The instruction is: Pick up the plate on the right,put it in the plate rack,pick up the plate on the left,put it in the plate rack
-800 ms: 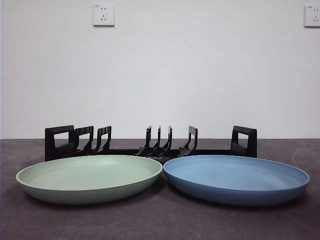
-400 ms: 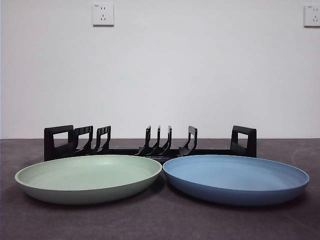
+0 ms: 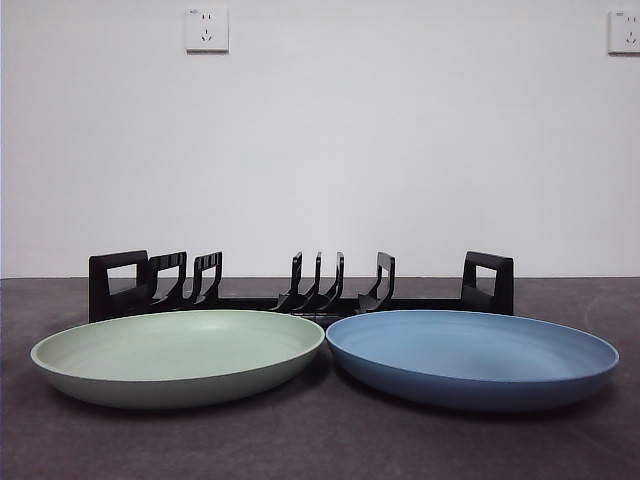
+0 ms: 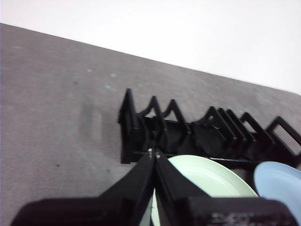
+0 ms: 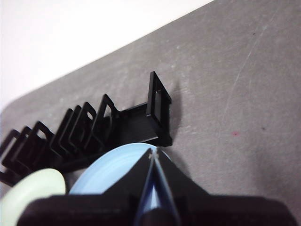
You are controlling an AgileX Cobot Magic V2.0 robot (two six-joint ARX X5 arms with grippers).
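Observation:
Two plates lie flat on the dark table, edges almost touching: a pale green plate (image 3: 175, 355) on the left and a blue plate (image 3: 470, 355) on the right. Behind them stands the long black plate rack (image 3: 300, 295), with no plate in it. No arm shows in the front view. In the left wrist view my left gripper (image 4: 154, 153) is shut on nothing, high above the green plate (image 4: 211, 181) near the rack's (image 4: 188, 134) end. My right gripper (image 5: 151, 153) is shut too, raised over the blue plate (image 5: 115, 167) beside the rack's (image 5: 122, 122) other end.
A white wall with two sockets (image 3: 206, 29) rises behind the table. Bare dark tabletop (image 4: 56, 117) stretches beyond each end of the rack and in front of the plates.

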